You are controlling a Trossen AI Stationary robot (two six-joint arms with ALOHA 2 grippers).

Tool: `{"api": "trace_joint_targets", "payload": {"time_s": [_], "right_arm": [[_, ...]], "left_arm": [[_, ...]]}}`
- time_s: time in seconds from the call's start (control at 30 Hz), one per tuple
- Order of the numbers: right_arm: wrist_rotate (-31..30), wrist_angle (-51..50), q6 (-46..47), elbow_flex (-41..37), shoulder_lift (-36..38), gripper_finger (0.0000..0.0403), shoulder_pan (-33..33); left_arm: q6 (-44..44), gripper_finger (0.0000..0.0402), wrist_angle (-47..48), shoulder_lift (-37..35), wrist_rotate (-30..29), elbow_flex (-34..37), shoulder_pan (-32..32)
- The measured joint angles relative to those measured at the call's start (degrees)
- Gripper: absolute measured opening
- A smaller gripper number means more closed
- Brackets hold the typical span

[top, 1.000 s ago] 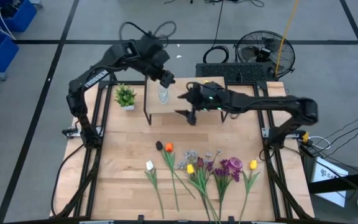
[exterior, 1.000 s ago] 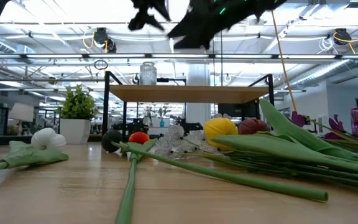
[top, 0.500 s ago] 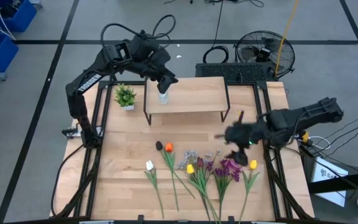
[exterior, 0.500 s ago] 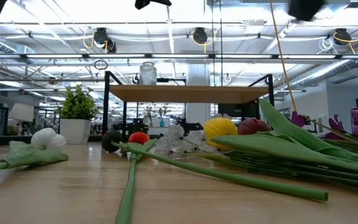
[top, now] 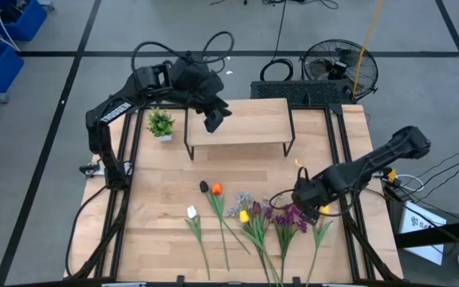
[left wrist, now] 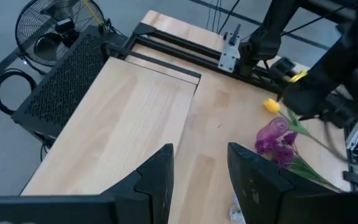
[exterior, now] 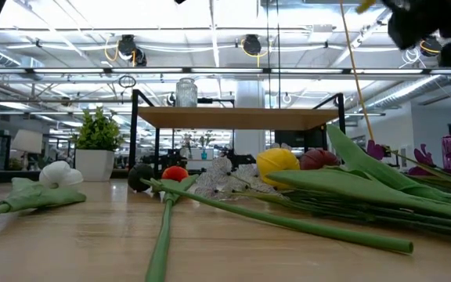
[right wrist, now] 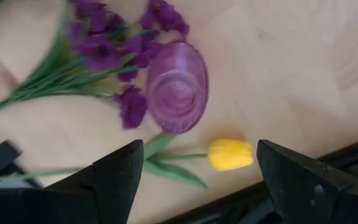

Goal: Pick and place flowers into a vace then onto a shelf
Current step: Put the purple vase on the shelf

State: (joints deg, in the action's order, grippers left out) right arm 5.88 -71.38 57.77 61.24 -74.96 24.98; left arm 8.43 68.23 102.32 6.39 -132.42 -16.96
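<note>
Your flowers (top: 253, 219) lie in a row along the near side of the bench (top: 158, 183), none in the glass vase (exterior: 186, 92), which stands on the shelf's (top: 249, 123) left end. The right gripper (top: 305, 194) hovers over the row's right end, jaws spread wide above the yellow tulip (right wrist: 230, 154) and the purple bloom (right wrist: 176, 87). The left gripper (left wrist: 197, 177) hangs above the shelf's left end, jaws parted and empty. The small plant (top: 161, 123) sits left of the shelf.

Watch the stems: they overlap closely, so if you close there you may catch two at once. The left arm also sits right over the vase, and a careless dip could tip it.
</note>
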Motion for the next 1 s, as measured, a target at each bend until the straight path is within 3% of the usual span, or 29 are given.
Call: {"api": "trace_joint_targets", "payload": {"time_s": [0.27,0.63,1.0], "right_arm": [[-1.2,2.5,5.4,-7.4,0.0,0.0291,-2.1],[-1.4,7.3,6.2,-7.5,5.2,0.0271,-2.5],[-2.8,14.2,3.0,-10.2,2.9,0.0257,-2.5]], "left_arm": [[2.3,0.0154,-2.2,0.0,-0.4,0.0,1.7],[4.0,0.0154,-2.1,0.0,-0.4,0.0,2.2],[4.0,0.0154,-2.1,0.0,-0.4,0.1,2.2]]}}
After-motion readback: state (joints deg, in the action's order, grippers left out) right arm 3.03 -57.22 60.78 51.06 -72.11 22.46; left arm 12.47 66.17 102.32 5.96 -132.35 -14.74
